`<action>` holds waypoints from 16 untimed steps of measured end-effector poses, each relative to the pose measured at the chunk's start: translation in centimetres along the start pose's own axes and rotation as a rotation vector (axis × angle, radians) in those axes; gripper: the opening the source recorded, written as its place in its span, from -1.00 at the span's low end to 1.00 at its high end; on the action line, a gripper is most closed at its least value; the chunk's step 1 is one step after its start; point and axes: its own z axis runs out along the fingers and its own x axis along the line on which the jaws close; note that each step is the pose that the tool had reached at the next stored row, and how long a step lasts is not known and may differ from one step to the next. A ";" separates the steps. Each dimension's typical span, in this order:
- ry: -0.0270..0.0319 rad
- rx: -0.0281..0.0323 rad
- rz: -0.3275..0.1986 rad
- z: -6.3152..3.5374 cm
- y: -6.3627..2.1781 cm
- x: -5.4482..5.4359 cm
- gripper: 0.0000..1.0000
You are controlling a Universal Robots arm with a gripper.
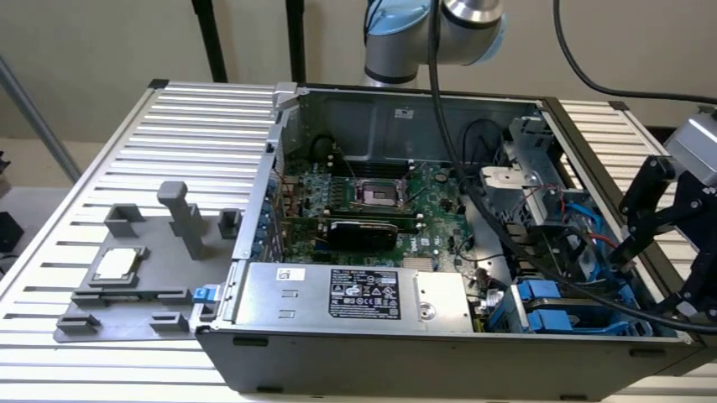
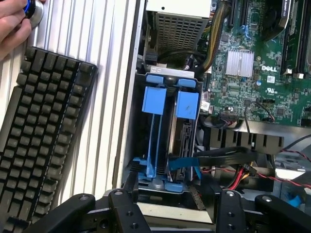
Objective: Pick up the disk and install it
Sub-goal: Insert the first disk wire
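The gripper (image 2: 172,216) sits nearest the wrist camera, jaws spread wide, nothing between them and nothing touched. In the exterior view the gripper (image 1: 659,252) hangs over the end of the open case (image 1: 370,369) at the exterior view's right, above the drive bay.

Just beyond the jaws is the blue drive cage (image 2: 160,183), with two upright slots. The disk (image 2: 181,141) appears to stand in one of them on edge, its grey metal flank showing between blue rails. The label face is not visible. A black flat cable (image 2: 228,156) crosses close to the cage's near end, with red wires (image 2: 243,177) beside it.

Orientation: the disk's long axis runs straight away from the gripper toward the vented power supply (image 2: 179,31), parallel with the case wall and the table slats (image 2: 104,97). The jaws open across its thin side. The blue tabs (image 2: 187,104) are at the far end, toward the power supply.

Step, as judged: no pick-up made, arm posed at the bay, hand empty. Whether the disk is fully seated or only parked in the slot cannot be told. A grasp here would call for jaws centred on the disk's thickness, squared to its long axis, and kept off the cable and the neighbouring rail.

Farther off is the green motherboard (image 2: 262,58). Outside the case a black keyboard (image 2: 39,136) lies on the table, with a person's hand (image 2: 14,22) at its far corner.
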 end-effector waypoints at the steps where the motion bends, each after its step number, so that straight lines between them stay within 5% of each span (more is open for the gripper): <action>1: 0.0000 0.0000 -0.007 0.17 0.01 0.1 0.26; 9: -0.0037 0.0021 -0.103 0.67 0.15 0.1 0.26; 16: -0.0245 0.0064 -0.158 0.91 0.12 -0.1 0.26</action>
